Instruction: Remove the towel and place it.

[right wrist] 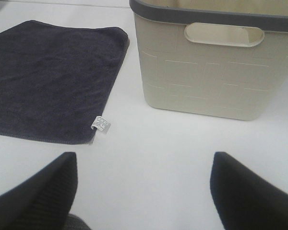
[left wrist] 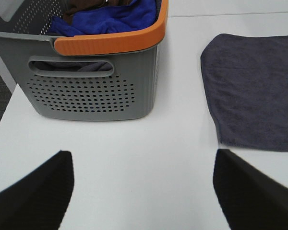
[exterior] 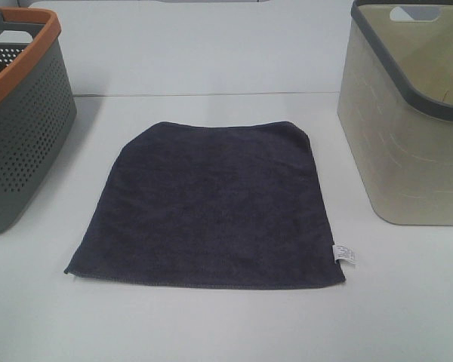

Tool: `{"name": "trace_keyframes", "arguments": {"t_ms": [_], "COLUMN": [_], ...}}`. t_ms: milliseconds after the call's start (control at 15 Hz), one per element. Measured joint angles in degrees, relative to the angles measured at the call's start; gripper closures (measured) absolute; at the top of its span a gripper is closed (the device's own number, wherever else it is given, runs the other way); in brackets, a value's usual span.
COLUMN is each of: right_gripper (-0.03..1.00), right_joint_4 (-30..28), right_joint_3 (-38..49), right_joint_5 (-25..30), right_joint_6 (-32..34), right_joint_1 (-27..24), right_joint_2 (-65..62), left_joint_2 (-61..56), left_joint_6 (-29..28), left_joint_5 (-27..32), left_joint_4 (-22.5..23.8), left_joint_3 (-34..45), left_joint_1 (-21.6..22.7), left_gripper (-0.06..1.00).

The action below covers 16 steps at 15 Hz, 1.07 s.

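The towel (exterior: 211, 204) lies flat on the surface (exterior: 211, 324), between both baskets. Your left gripper (left wrist: 143, 191) and right gripper (right wrist: 144, 191) stand wide, empty. Pinching that flat cloth risks slipping off.

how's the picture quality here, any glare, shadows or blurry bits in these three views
Exterior high: even, soft light, no glare, the towel sharp, faint shadows beside the grey basket and beige bin. Left wrist: left gripper fingers dark and out of focus. Right wrist: right gripper fingers likewise blurred; the white tag readable only as a smudge.

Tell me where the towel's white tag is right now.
In the exterior high view, the white tag sits at the towel's near right corner, on the table toward the beige basket.
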Motion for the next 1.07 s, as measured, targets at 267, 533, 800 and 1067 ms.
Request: {"name": "trace_keyframes", "arguments": {"t_ms": [267, 533, 800, 1067], "right_gripper": [0.21, 0.21, 0.21, 0.21], "right_joint_4": [0.0, 0.0, 0.0, 0.0], "right_joint_3": [0.0, 0.0, 0.0, 0.0], "right_joint_5": [0.0, 0.0, 0.0, 0.0], "right_joint_6": [0.0, 0.06, 0.06, 0.06], "right_joint_1": [0.0, 0.0, 0.0, 0.0], "right_joint_2": [0.0, 0.0, 0.0, 0.0], "left_joint_2": [0.0, 0.0, 0.0, 0.0], "left_joint_6": [-0.11, -0.23, -0.29, -0.29], "left_joint_5": [-0.06, -0.17, -0.17, -0.17], "left_joint_4": [0.06, 0.06, 0.06, 0.06], "left_joint_3": [0.06, 0.06, 0.06, 0.06], "left_joint_1": [-0.74, -0.74, -0.74, -0.74], "left_gripper": [0.19, 0.19, 0.19, 0.19]}}
